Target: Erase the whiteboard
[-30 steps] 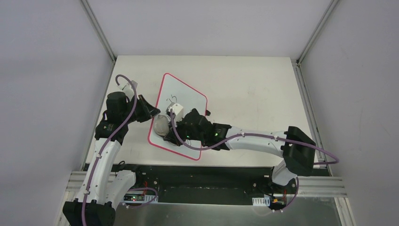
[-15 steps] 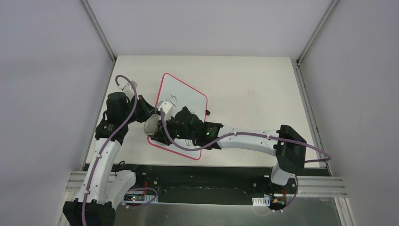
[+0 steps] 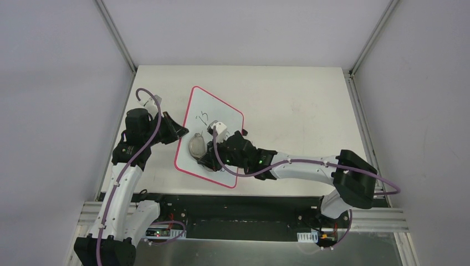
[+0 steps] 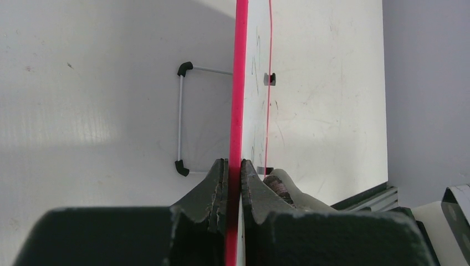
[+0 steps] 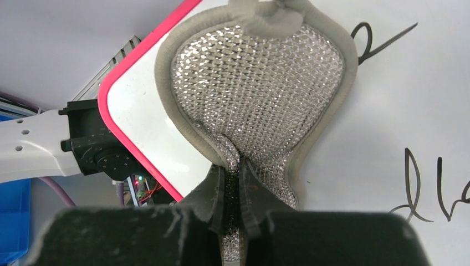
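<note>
The whiteboard, white with a red-pink frame, lies tilted on the table with black handwriting near its top and under the right arm. My left gripper is shut on its left frame edge. My right gripper is shut on a grey peanut-shaped pad with a silver mesh face, pressed flat on the board near its lower left corner. Black strokes show beside the pad in the right wrist view.
The white table carries the board. A thin wire stand with black ends shows behind the board in the left wrist view. A black rail runs along the near edge. Grey walls stand on both sides.
My right gripper swept the pad left to the board's left edge, then back right and slightly down. The writing near the top is uncovered again. The left gripper kept its hold.
</note>
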Robot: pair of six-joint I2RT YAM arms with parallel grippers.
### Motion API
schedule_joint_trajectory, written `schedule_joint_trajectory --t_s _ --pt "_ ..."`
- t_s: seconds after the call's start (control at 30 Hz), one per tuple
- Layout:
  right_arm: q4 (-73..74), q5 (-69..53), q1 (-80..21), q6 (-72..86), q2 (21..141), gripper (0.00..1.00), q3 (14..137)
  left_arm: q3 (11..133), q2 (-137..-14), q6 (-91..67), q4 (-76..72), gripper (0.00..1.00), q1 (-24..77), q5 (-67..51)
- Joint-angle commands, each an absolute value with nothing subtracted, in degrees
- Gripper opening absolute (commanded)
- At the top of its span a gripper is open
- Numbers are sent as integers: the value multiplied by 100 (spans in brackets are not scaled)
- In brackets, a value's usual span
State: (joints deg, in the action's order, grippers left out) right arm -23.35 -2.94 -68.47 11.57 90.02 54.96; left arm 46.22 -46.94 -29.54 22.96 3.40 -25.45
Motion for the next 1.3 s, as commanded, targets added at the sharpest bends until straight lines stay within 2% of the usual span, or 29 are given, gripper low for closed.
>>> schedule_joint_trajectory --t_s 0.0,0.17,0.3,0.43,0.7,0.87,1.0,1.27 --pt "-1692 -183 -6944 1031 9259 0 6153 4559 -4685 -2954 2653 0 397 -2539" --pt "-1542 -605 -7218 721 9643 0 7383 4561 -4690 -2953 2654 0 396 -2521" --pt "-1608 -491 -7244 727 9814 0 7700 4561 -4680 -2947 2663 0 396 -2509" --pt "-1756 -116 -7084 1014 9765 0 7291 4561 -4684 -2944 2672 0 399 -2505" --pt "-1983 415 -6636 1948 9384 0 5690 4568 -4666 -2944 2672 0 400 -2518" --pt "-1980 507 -6459 2182 9191 0 5245 4562 -4664 -2943 2663 0 400 -2526" --pt "-1885 173 -6522 1966 9387 0 5722 4553 -4666 -2953 2654 0 396 -2529" --pt "-1454 55 -7147 1460 9798 0 7500 4544 -4657 -2944 2672 0 398 -2489"
